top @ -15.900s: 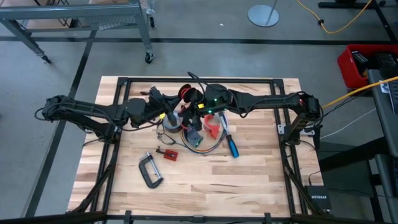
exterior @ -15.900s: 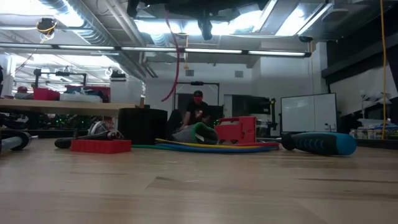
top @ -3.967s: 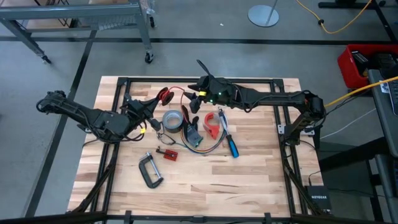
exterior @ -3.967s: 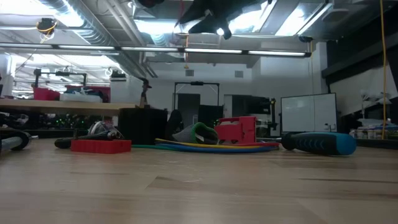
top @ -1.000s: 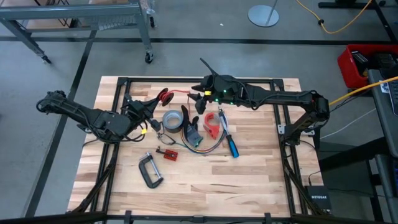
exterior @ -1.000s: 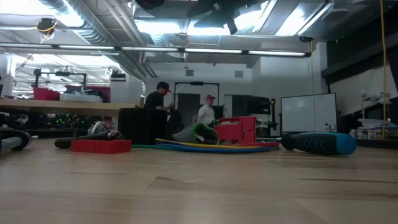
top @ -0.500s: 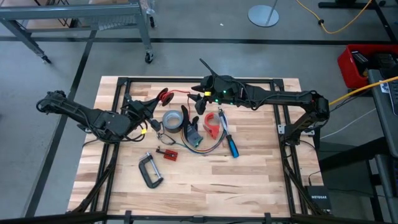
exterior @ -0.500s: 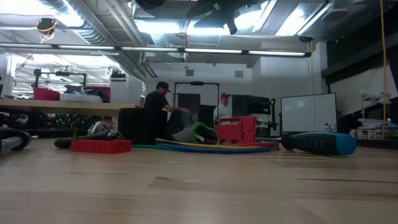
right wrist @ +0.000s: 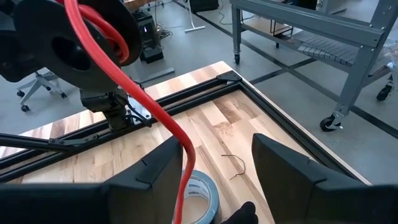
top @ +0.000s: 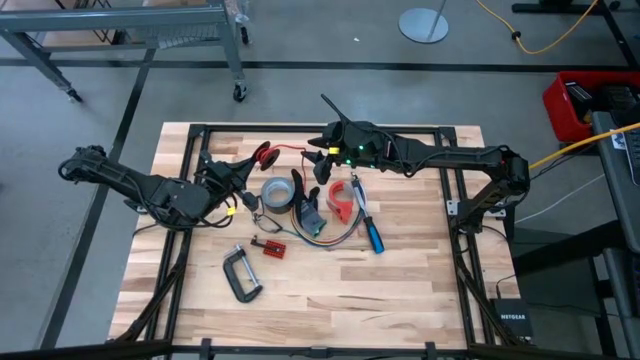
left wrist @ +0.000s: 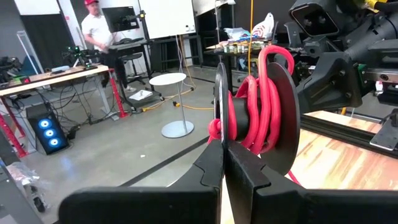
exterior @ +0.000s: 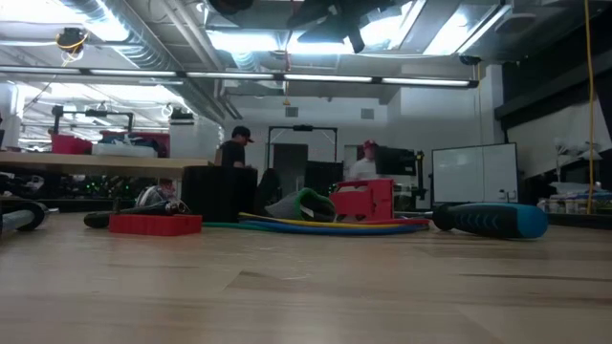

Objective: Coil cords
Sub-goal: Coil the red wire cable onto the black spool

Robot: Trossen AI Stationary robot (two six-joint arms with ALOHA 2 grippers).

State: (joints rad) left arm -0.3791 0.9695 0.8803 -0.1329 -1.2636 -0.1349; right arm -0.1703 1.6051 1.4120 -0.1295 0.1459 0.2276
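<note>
Winding: red cord [top: 285,149] is partly wrapped on a black spool [left wrist: 273,118], held off the table near its far edge, between the two arms.
Cord look: glossy red loops bunch around the spool's hub in the left wrist view; a free length runs from the spool toward the right arm and hangs between the right fingers.
Change: over the last second almost nothing on the table has shifted; both arms sit where they were, and only the people in the room behind have walked about. I read this as a pause between turns, so the coil has gained nothing lately.
Left gripper [left wrist: 222,163]: clenched on the spool's rim, holding it upright.
Right gripper [right wrist: 214,163]: half open, gripping nothing; the cord only passes through the gap.
Other cord: multicoloured bundle [top: 325,232] lies loosely looped on the boards near the centre, not yet tidied.
Surroundings: grey tape roll [top: 277,191], blue-handled screwdriver [top: 368,228] and C-clamp [top: 241,274] lie untouched on the table [top: 400,290].
</note>
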